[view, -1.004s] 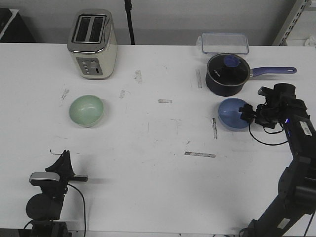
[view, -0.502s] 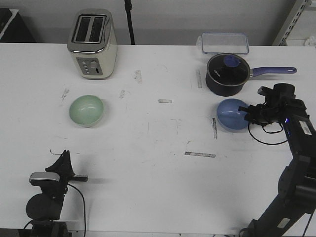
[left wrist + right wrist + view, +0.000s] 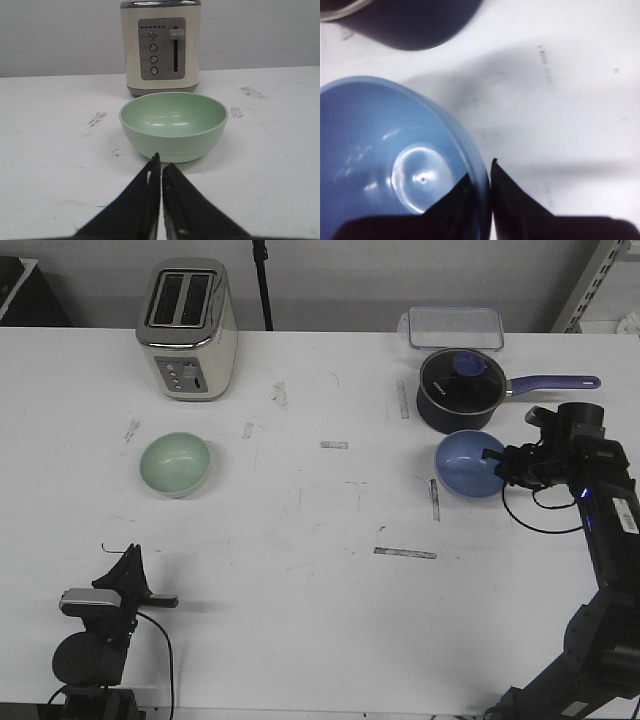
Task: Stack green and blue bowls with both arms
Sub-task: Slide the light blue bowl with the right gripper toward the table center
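On the white table, stacking is not yet done.
Front: the blue bowl is held at its rim beside the saucepan; the green bowl sits well apart. Left wrist: the left gripper is closed, empty. Right wrist: the right gripper is clamped across the bowl's wall.

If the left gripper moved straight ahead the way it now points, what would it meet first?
Most likely the green bowl, which sits directly ahead of the shut left gripper, with the toaster behind it; the gap between them is hard to judge.
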`<action>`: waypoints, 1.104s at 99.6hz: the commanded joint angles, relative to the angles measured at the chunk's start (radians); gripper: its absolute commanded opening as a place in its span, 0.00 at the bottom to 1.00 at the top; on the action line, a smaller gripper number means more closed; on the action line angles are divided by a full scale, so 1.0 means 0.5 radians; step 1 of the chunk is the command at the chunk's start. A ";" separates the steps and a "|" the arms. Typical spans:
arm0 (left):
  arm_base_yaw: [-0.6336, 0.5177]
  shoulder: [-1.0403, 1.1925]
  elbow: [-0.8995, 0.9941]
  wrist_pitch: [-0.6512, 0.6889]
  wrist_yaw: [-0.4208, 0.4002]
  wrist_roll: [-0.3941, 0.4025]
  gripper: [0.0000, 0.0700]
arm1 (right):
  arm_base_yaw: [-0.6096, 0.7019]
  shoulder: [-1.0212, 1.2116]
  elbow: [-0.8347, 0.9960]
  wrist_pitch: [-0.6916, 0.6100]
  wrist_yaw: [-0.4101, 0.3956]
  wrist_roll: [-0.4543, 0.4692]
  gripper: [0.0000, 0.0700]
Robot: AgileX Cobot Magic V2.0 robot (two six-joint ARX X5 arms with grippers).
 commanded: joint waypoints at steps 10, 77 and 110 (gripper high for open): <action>0.002 -0.004 -0.045 0.032 0.002 -0.010 0.00 | 0.208 -0.021 0.044 0.009 -0.014 0.119 0.01; 0.002 -0.004 -0.045 0.032 0.001 -0.010 0.00 | 1.242 0.151 0.041 0.319 0.229 0.784 0.01; 0.002 -0.004 -0.045 0.032 0.002 -0.010 0.00 | 1.354 0.294 0.040 0.336 0.369 0.825 0.01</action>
